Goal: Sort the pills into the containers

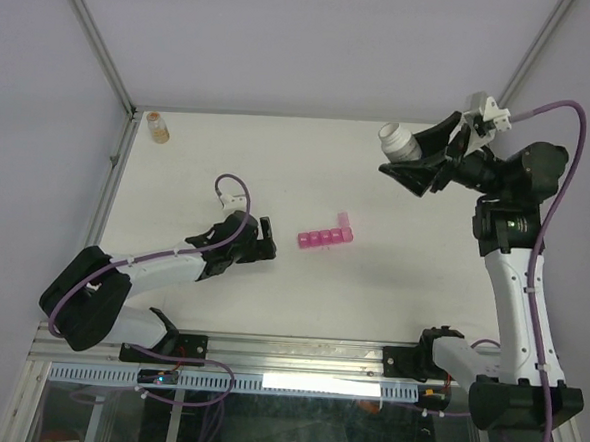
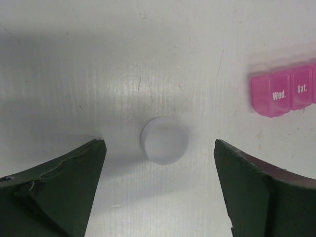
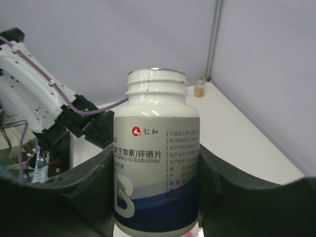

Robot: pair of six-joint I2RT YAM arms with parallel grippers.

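Left gripper [image 1: 267,238]: I see it wide, astride a white cap [image 2: 164,140].
Containers [image 1: 324,238]: to its right, near, mid tabletop [image 1: 391,297]; translucent pink, day-labelled.
Right gripper [image 3: 157,160]: holding a white bottle [image 1: 400,139].

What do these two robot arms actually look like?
The left arm and right arm have white tube-like links between black joints, with purple cables looping alongside. The left pincer and right pincer are black, with dark wedge-shaped fingers.

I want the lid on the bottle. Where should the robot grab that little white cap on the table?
By its round edge, from straight above: the white cap lies flat and low on the table, and the open left gripper hangs with a finger either side.
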